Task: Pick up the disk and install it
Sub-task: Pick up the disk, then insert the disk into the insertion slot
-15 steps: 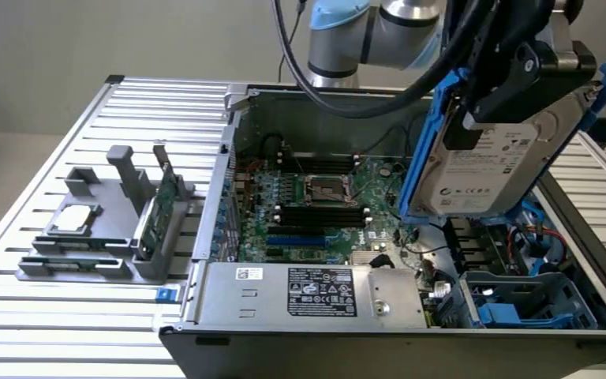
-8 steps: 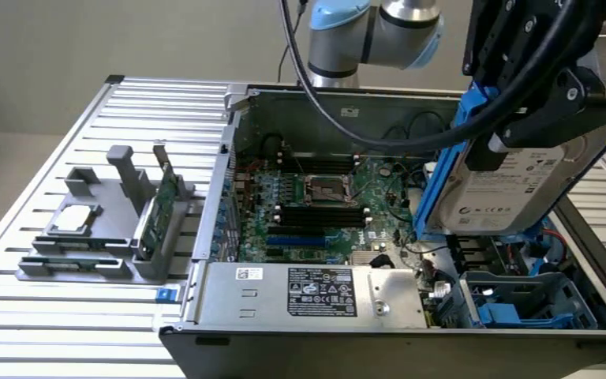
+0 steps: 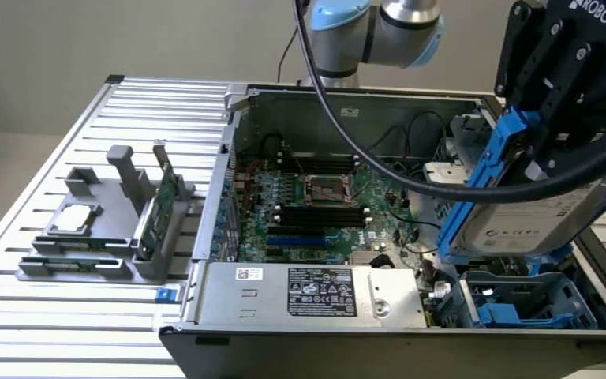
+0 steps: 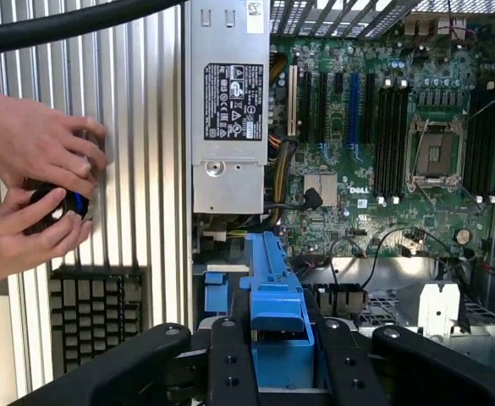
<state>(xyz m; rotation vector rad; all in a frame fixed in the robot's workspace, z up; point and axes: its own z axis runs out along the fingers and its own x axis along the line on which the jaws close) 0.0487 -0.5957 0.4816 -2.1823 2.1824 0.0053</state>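
A gripper (image 3: 536, 154) marked ROBOTIQ grips the disk (image 3: 524, 225) by its blue rails, fingers closed on it. It hangs on edge and tilted above the blue drive bay (image 3: 524, 304), at the near corner of the open computer case (image 3: 356, 93) on the exterior view's right. The print on the disk's white label and on the power supply (image 3: 314, 292) sticker is too small to read. The wrist view shows DELL on the motherboard (image 4: 374, 127) and a person's hands (image 4: 35, 152) holding a small black object over the slatted table (image 4: 145, 127).

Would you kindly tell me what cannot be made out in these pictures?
- Exterior view: label print on the disk, too small to read.
- Wrist view: small black object, mostly covered by the person's hands.
- Wrist view: most of the disk, hidden behind the gripper.
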